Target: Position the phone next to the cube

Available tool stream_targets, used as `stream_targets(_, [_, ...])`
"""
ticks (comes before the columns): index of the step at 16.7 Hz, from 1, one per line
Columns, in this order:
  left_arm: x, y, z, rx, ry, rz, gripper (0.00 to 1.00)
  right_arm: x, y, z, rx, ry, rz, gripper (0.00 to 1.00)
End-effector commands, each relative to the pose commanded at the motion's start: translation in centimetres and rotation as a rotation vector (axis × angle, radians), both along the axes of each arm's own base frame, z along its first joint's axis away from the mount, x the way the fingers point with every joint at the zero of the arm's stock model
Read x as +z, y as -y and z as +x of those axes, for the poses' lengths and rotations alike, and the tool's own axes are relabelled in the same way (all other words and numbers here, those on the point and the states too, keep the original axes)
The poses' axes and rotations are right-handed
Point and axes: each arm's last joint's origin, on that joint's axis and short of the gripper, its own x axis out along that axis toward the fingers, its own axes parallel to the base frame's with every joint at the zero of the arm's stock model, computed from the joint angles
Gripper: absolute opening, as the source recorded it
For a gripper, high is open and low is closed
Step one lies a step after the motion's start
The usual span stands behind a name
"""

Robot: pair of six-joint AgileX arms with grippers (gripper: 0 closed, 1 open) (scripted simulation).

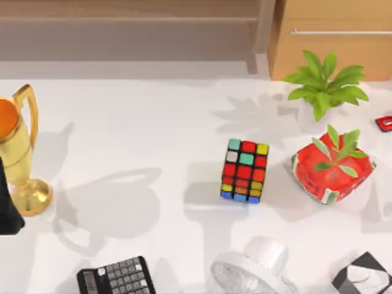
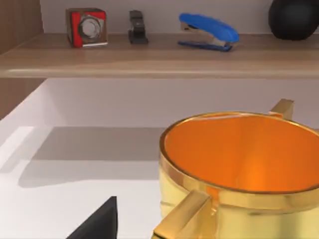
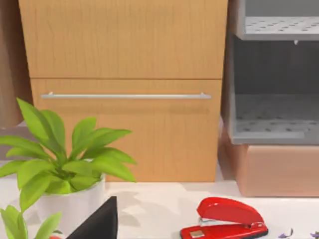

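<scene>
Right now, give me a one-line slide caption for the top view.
Multicoloured puzzle cube mid-table between a gold trophy cup and a red boxy planter; black calculator at the near edge.

The white table (image 1: 153, 135) carries the cube (image 1: 245, 171) near its middle; a red planter (image 1: 332, 169) sits just right of it; a gold trophy (image 1: 21, 153) stands at the left edge; a calculator (image 1: 116, 277), a white fan (image 1: 254, 272) and a black-and-white box (image 1: 364, 275) line the near edge; a potted plant (image 1: 324, 82) and a red stapler (image 1: 384, 122) sit far right.
</scene>
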Motion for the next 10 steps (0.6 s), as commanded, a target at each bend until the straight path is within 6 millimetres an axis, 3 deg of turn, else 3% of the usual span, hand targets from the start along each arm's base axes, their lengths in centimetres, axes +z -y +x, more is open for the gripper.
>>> stream_targets(5, [0.2, -0.3, 0.2, 0.025, -0.087, 0.028, 1.00, 0.0, 0.0, 0.0, 0.000, 0.000, 0.000, 1.00])
stream_targets(10, [0.5, -1.7, 1.3, 0.105, -0.506, 0.097, 1.00, 0.0, 0.0, 0.0, 0.000, 0.000, 0.000, 1.00])
